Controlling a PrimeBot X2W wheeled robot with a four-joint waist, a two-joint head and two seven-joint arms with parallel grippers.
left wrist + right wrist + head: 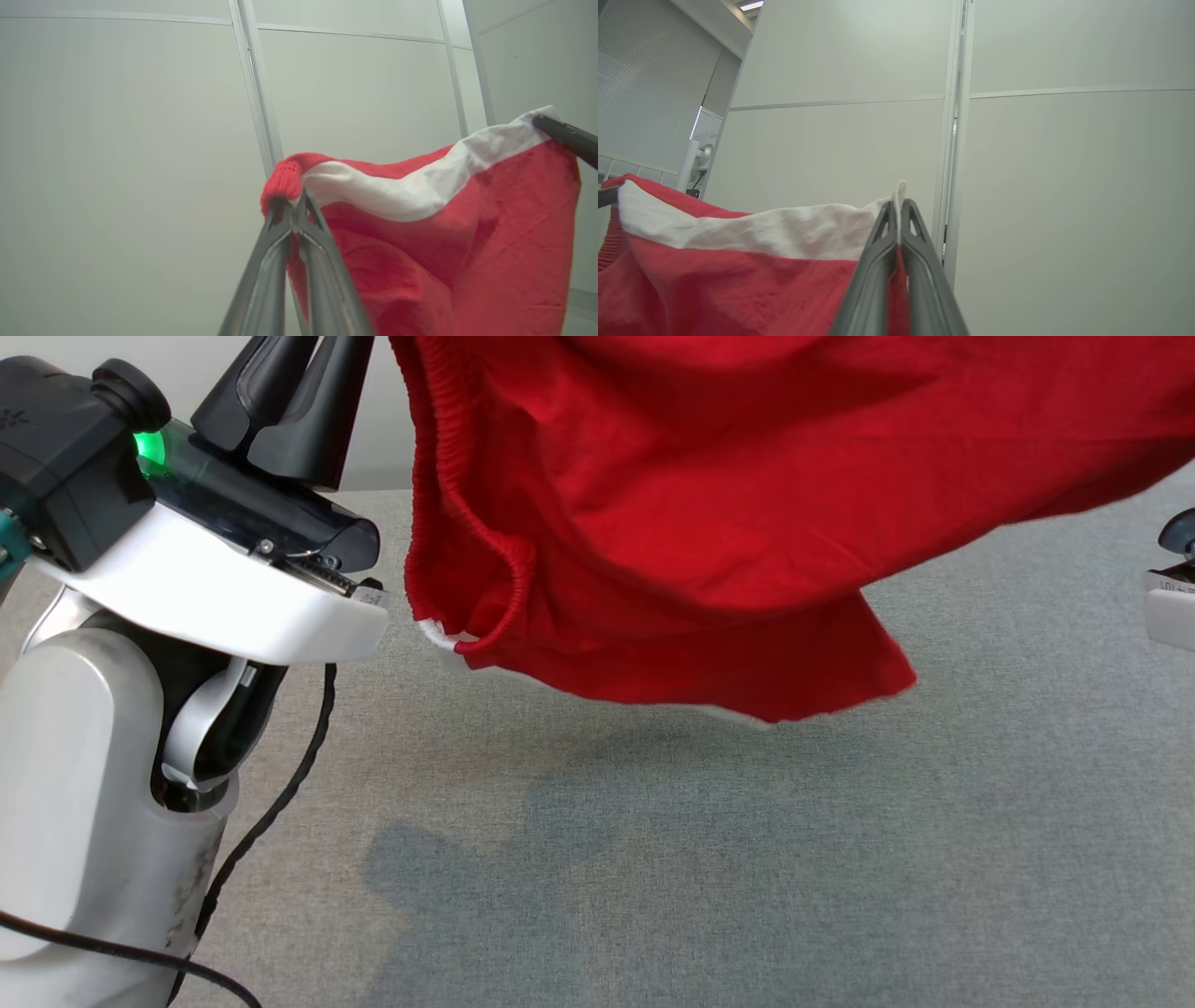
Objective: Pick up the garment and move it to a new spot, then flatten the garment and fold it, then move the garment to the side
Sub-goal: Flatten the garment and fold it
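- left gripper (293,205) jaws pinching the red garment (709,504) at its ribbed corner
- right gripper (899,210) jaws pinching its white-banded top edge
- garment hangs between them, hem above the grey tabletop (747,859), plenty of room underneath

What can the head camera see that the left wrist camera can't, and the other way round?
Head view, not left wrist: the grey table and the dark shadow on it. Left wrist view, not head: pale wall panels, and the pinch itself, the left gripper shut on a ribbed corner of the red garment, the right gripper on the far white-edged corner. Both: that garment, held up in the air.
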